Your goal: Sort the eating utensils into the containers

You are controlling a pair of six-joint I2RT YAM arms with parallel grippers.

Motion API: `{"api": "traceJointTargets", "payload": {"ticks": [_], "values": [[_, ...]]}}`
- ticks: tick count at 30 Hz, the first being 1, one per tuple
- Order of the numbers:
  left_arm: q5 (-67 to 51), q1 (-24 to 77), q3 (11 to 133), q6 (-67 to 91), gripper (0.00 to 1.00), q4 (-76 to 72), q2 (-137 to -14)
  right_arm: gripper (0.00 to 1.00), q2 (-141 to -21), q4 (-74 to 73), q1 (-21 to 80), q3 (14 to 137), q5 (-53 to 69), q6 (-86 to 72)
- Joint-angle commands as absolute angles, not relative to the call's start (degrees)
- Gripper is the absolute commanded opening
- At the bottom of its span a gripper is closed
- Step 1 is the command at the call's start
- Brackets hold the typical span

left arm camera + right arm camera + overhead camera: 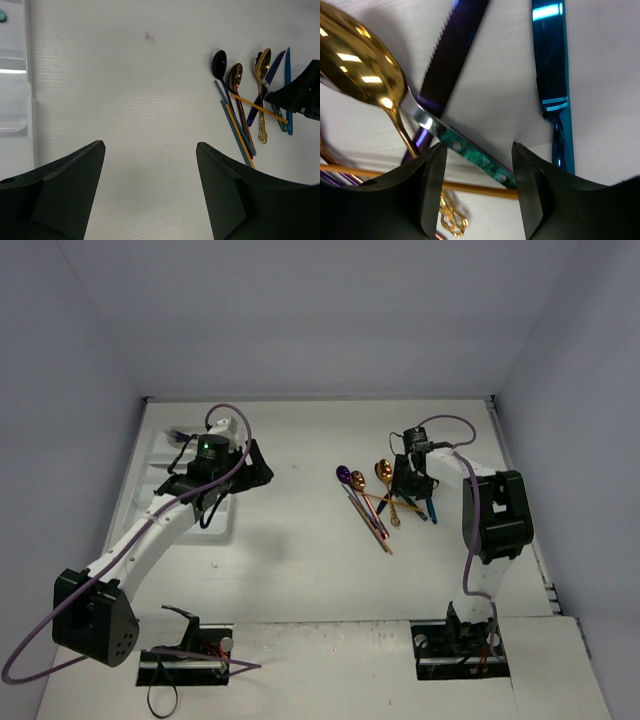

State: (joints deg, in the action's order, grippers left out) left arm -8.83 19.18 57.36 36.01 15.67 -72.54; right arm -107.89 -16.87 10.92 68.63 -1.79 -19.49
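The eating utensils (385, 502) lie in a loose pile right of centre: a purple spoon (219, 64), a copper spoon (235, 75), a gold spoon (355, 65), a dark purple knife (452, 55), a blue knife (552, 75) and a thin orange handle (480, 189). My right gripper (479, 150) is down in the pile, its jaws part open and closing around a teal marbled handle with rivets (475, 157) that lies slantwise between them. My left gripper (150, 145) hangs open over bare table beside the white tray of containers (150, 480), nothing between its fingers.
The tray's edge (12, 75) shows at the left of the left wrist view, with a small teal thing (2, 16) in it. Grey walls close in the table on three sides. The right arm's black gripper (300, 95) overlaps the pile's right side.
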Motion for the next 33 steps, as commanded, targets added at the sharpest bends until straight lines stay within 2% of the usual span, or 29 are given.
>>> {"api": "traceJointTargets", "payload": {"ticks": [1, 3, 6, 9, 15, 22, 29, 33], "values": [[-9.4, 19.7, 58.3, 33.3, 0.72, 14.9, -70.8, 0.51, -110.4, -17.7, 10.6, 69.6, -4.1, -19.8], [-9.9, 19.8, 58.9, 33.0, 0.72, 14.9, -71.3, 0.37, -110.8, -17.6, 11.1, 68.9, -4.5, -19.5], [-10.3, 20.0, 59.8, 33.0, 0.72, 14.8, -71.9, 0.12, -110.2, -17.6, 13.2, 68.4, -5.8, -19.2], [-10.5, 20.7, 60.8, 33.1, 0.72, 14.8, -72.5, 0.0, -109.6, -17.7, 16.4, 68.6, -8.9, -18.0], [-10.6, 22.2, 62.3, 33.8, 0.72, 14.6, -74.1, 0.0, -107.1, -17.8, 25.0, 71.2, -15.1, -14.3], [-11.7, 25.0, 63.3, 36.0, 0.72, 12.8, -75.5, 0.0, -102.1, -17.8, 26.9, 71.9, -19.0, -14.3], [-17.0, 26.5, 61.8, 41.6, 0.72, 2.9, -76.6, 0.0, -95.7, -17.8, 26.8, 73.5, -16.2, -11.1], [-20.3, 26.7, 60.9, 45.5, 0.69, -4.0, -77.5, 0.0, -91.8, -17.7, 26.8, 74.9, -9.9, -6.8]]}}
